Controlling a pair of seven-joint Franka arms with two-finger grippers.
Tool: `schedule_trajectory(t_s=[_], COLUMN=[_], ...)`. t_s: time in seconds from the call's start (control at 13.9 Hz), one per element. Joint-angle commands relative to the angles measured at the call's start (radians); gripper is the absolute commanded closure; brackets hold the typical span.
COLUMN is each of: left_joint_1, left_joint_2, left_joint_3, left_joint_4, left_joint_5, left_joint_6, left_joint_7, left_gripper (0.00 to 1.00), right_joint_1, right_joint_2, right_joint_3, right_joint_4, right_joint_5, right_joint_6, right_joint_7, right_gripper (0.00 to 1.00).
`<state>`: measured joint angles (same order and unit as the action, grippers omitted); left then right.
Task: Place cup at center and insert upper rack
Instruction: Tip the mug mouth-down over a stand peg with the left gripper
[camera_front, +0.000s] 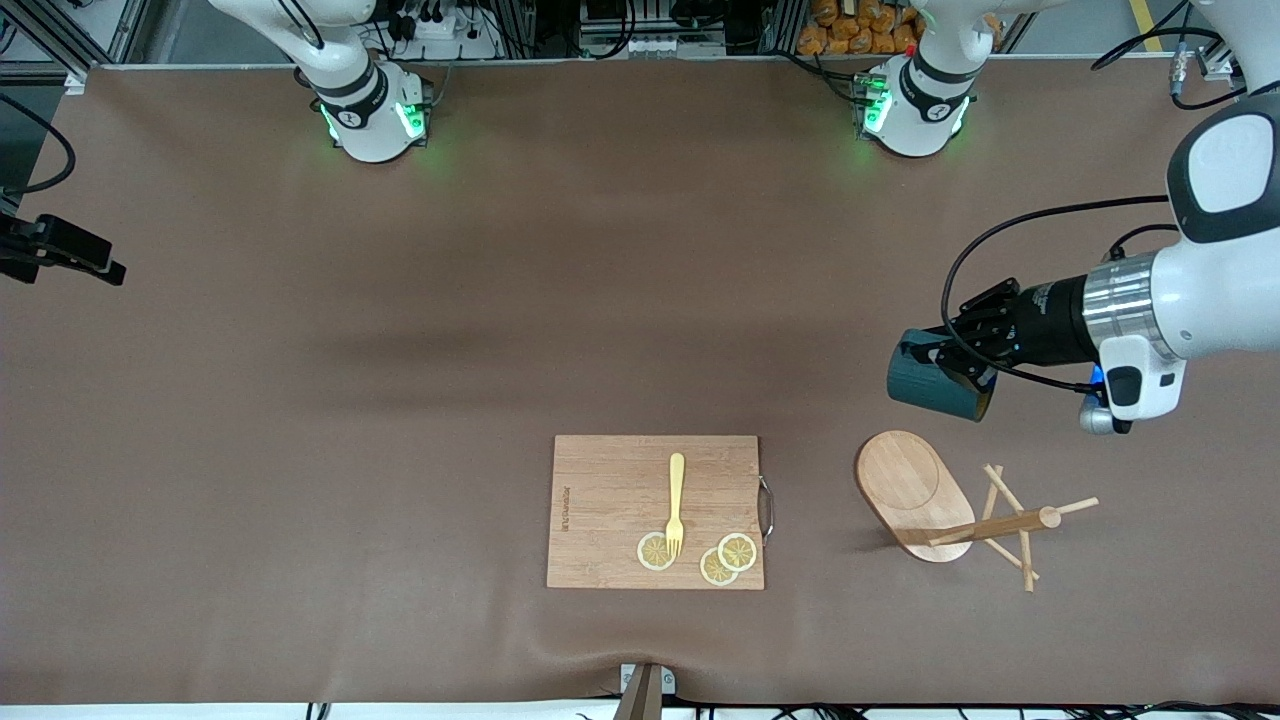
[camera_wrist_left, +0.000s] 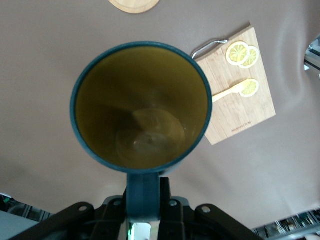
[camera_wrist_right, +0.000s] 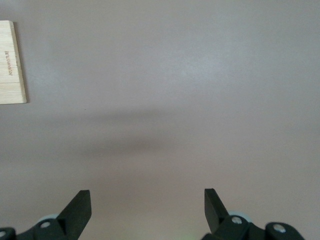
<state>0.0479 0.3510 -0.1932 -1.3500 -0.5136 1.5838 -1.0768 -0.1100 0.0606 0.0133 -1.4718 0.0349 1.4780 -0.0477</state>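
A brown mat covers the table (camera_front: 400, 330). Nearest the camera lies the tipped light wooden mug tree (camera_front: 945, 505). Above it the left gripper (camera_front: 965, 365) clamps the dark teal mug (camera_front: 935, 380), seemingly by its handle; it could swing loose. The right gripper (camera_wrist_right: 147, 207) waits, fingers apart.

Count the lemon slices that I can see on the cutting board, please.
3, all on the cutting board at its edge nearest the front camera: one lemon slice under the fork tines, and two overlapping slices beside it, toward the board's metal handle. None seems hidden.
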Motion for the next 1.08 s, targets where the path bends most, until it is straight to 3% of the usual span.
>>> schedule_trajectory(t_s=[0.0, 1.01], left_joint_1=[0.056, 0.185], left_joint_2=[0.016, 0.157], left_joint_3=[-0.008, -0.008], left_joint_4=[-0.005, -0.005], left_joint_5=[-0.083, -0.376], left_joint_6=[-0.016, -0.116], left_joint_7=[0.073, 0.314], left_gripper=[1.0, 1.0], right_joint_1=[-0.005, -0.01], right_joint_2=[0.011, 0.007], right_joint_3=[0.004, 0.002], right_joint_4=[0.028, 0.03], right_joint_5=[0.023, 0.002], right_joint_6=[-0.016, -0.064], right_joint_7=[0.003, 0.002], right_gripper=[0.0, 0.0])
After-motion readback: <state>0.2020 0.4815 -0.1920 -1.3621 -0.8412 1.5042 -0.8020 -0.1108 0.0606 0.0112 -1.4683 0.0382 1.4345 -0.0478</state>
